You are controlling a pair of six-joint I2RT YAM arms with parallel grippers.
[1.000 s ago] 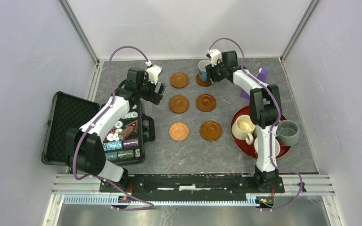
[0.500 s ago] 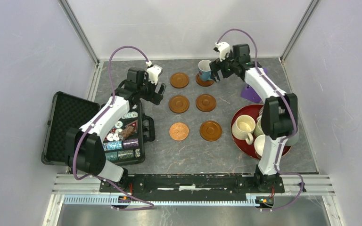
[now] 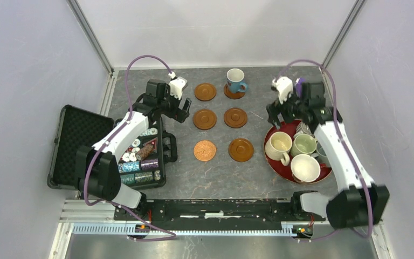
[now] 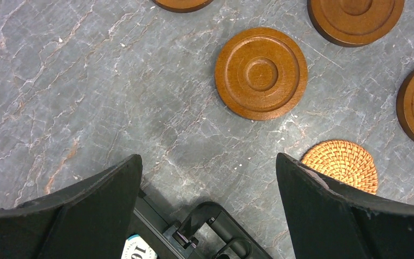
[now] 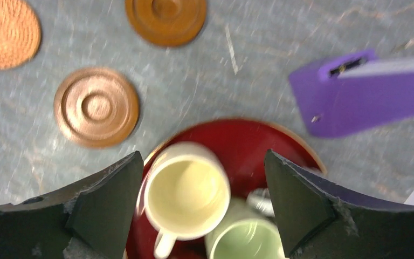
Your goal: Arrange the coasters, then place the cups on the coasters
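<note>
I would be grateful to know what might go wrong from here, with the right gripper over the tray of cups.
1. The red tray is crowded: the cream cup appears to touch the pale green cup, so a finger of the open right gripper coming down around one may shove the other.
2. The purple object lies close beside the tray; a cup carried off that way could knock it.

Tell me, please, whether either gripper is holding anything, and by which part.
Nothing is held: left gripper and right gripper both stand open and empty.
</note>
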